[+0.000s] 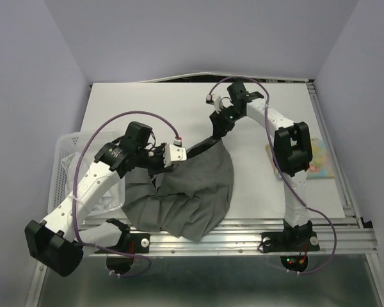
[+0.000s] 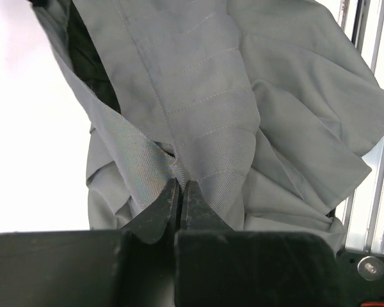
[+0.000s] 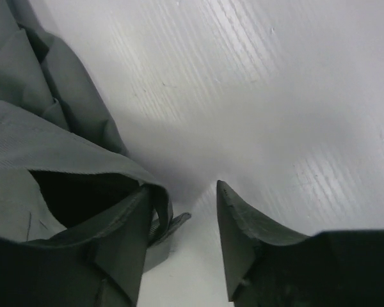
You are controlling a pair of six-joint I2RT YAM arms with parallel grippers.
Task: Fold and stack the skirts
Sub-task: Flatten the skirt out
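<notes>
We are holding the grey pleated skirt [image 1: 185, 198] by its waistband [image 2: 198, 128] in the clenched left gripper [image 2: 180, 192]. The right gripper [image 3: 184, 187] is closing at the band's far end. The skirt is lying near-centre on the table [image 1: 147, 102] — soft, floppy, weighty — so we are favouring the stiffer stitched band.

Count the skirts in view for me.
2. The grey skirt is mid-table, held by the left gripper; the floral skirt lies at the right edge, beside the right arm. Another may be hidden in the basket.
</notes>
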